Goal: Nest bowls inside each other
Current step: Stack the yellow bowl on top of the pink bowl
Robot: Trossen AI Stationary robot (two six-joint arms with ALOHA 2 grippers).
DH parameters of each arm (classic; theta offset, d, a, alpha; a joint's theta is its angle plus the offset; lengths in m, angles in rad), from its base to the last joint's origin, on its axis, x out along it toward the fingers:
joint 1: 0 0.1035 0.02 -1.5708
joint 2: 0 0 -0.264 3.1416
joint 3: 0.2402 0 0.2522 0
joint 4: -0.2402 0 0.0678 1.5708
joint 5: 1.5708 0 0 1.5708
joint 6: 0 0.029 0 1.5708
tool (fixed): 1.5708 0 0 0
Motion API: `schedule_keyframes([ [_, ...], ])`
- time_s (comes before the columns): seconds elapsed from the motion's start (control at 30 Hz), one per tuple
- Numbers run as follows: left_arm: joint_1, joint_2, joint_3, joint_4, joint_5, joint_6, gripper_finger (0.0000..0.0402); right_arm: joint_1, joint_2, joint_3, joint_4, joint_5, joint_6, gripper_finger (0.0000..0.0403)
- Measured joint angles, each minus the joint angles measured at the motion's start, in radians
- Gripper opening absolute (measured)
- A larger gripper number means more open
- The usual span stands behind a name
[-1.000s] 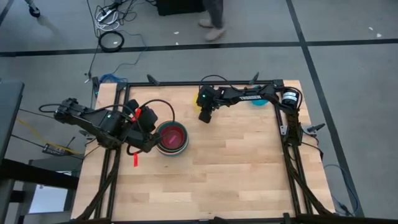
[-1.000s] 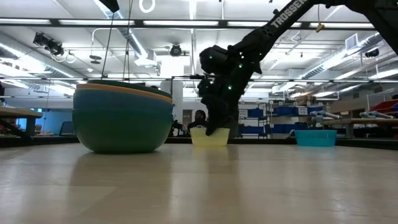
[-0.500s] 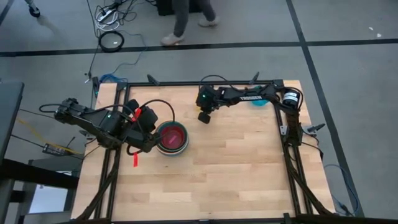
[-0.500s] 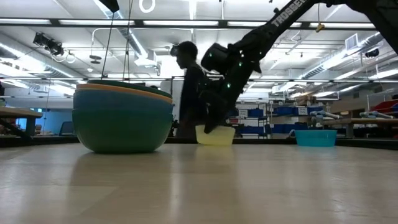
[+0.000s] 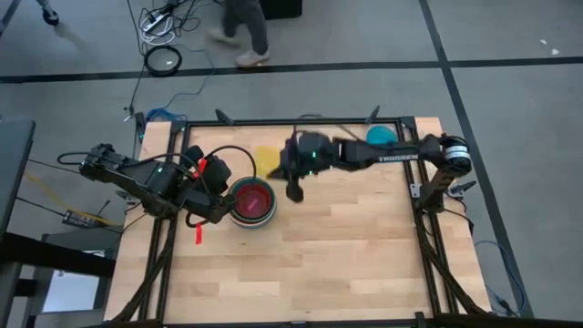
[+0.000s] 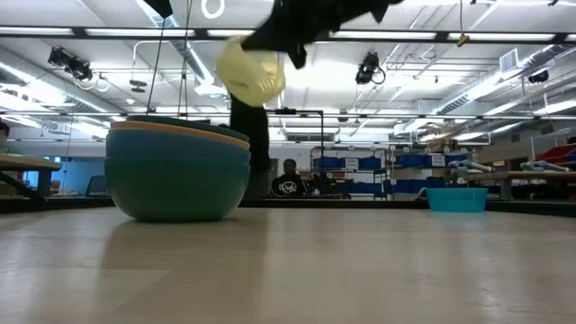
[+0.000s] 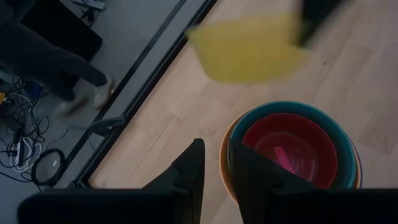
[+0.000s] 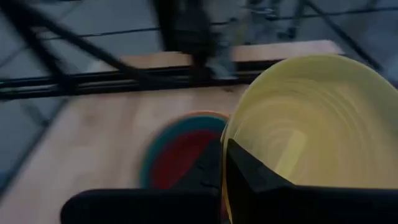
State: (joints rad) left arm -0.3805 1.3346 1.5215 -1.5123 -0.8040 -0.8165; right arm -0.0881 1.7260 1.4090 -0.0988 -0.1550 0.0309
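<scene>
A stack of nested bowls (image 5: 252, 202), teal and orange outside and pink-red innermost (image 7: 289, 146), rests on its base at the table's left. My left gripper (image 5: 225, 208) is high above the stack's left side. A yellow bowl (image 5: 267, 161) hangs in the air just beyond the stack's far side, high above the table in the low view (image 6: 250, 72), with my right gripper (image 5: 284, 169) shut on it. A cyan bowl (image 5: 381, 137) sits at the far right. My left gripper is part open and holds nothing, slanting down from the table's left. The stack stays flat on the table. My right gripper pinches the yellow bowl's rim (image 8: 226, 144), one finger (image 8: 255, 177) inside and one outside the wall, coming nearly level from the table's right. The bowl is lifted clear and tipped on its side, its opening facing back toward the arm.
The cyan bowl (image 6: 457, 198) stands by the right arm's base. A person (image 5: 241, 27) walks on the floor beyond the far edge. Bare wood (image 5: 346, 255) covers the table's near half and right side.
My right gripper has shut on the yellow bowl's rim at the far side of the table, lifted it well clear, and swung it toward the stack on the left. The bowl has tipped from upright onto its side. The person has walked toward the left.
</scene>
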Motion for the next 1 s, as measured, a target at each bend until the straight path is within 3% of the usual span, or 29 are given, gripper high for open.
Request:
schedule_keyframes([
  [0.33, 0.0, 0.0, 0.0, 0.004, -0.012, 0.0, 0.0081, 0.164, 0.076, -0.003, 0.101, 0.065, 0.031, 0.0],
  [0.5, 0.0, 0.0, 0.0, 0.008, -0.013, 0.0, 0.0081, 0.162, 0.127, -0.003, 0.165, 0.096, 0.064, 0.0007],
  [0.77, 0.0, 0.0, 0.0, 0.02, -0.013, 0.002, 0.0081, 0.132, 0.222, -0.003, 0.2, 0.069, 0.139, 0.0061],
  [1.0, 0.0, 0.0, 0.0, 0.018, -0.013, 0.008, 0.0081, 0.131, 0.189, -0.003, 0.194, 0.091, 0.13, 0.0096],
])
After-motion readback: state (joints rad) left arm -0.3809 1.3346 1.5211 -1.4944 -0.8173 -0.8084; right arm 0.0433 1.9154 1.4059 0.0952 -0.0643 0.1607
